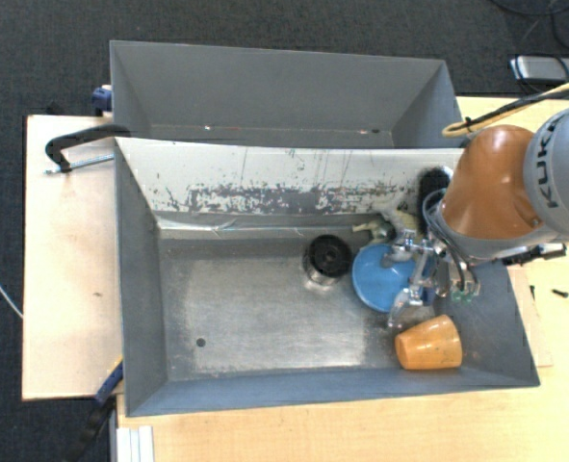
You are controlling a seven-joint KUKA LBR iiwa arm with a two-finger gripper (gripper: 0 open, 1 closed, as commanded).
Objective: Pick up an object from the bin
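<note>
Gripper (421, 279) at the bin's (245, 320) four o'clock, at the blue dish's (374, 279) rim; open or closed, we cannot tell. We judge the shallow dish may slip, or the orange cup (428, 344) at the bin's lower right be knocked.

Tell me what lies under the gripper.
A blue round dish lies under the gripper on the bin floor. The gripper covers the dish's right part, so anything there is hidden.

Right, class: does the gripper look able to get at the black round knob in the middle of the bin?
Probably yes. The black round knob sits uncovered on the bin floor, beside the blue disc; the gripper hangs at that disc's other side.
</note>
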